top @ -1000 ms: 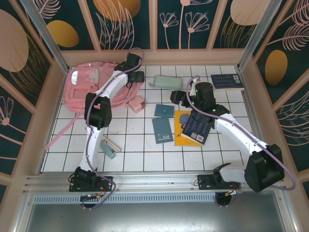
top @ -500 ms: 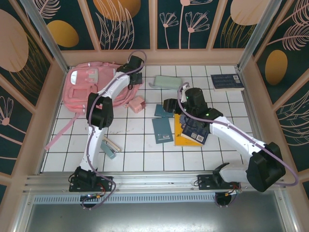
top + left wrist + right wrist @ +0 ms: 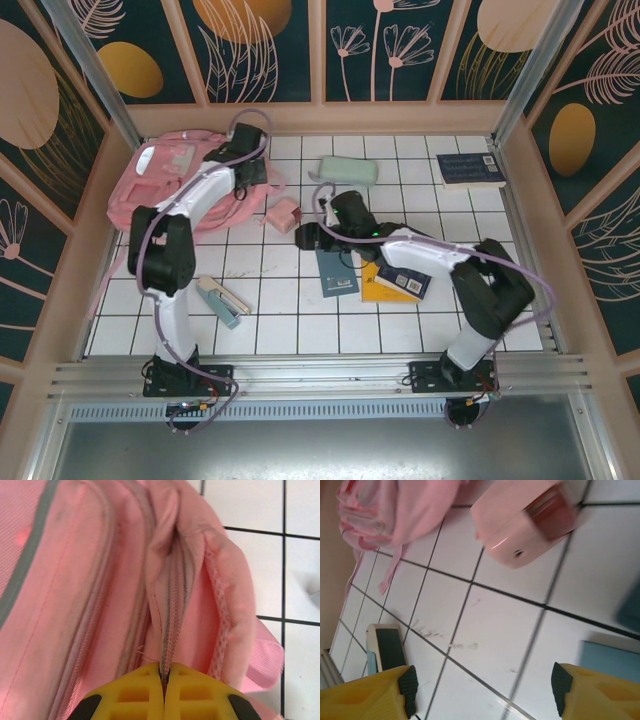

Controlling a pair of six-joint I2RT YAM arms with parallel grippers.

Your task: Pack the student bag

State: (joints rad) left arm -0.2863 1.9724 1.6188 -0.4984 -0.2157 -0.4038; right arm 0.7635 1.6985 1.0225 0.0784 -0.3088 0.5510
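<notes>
**Bag** (image 3: 165, 185): lies at the far-left corner of the surface (image 3: 290, 325), with its back edge against the wall frame.

**Left claw** (image 3: 163, 674): you have it pinched together on the bag's zipper seam, at the bag's right edge.

**Right claw** (image 3: 482, 687): fingers apart, low over bare tile mid-surface. The pink box (image 3: 520, 525) is just ahead, and the edge of a teal notebook (image 3: 610, 657) is near one finger.

**Open room**: you have bare tiles along the near edge.
</notes>
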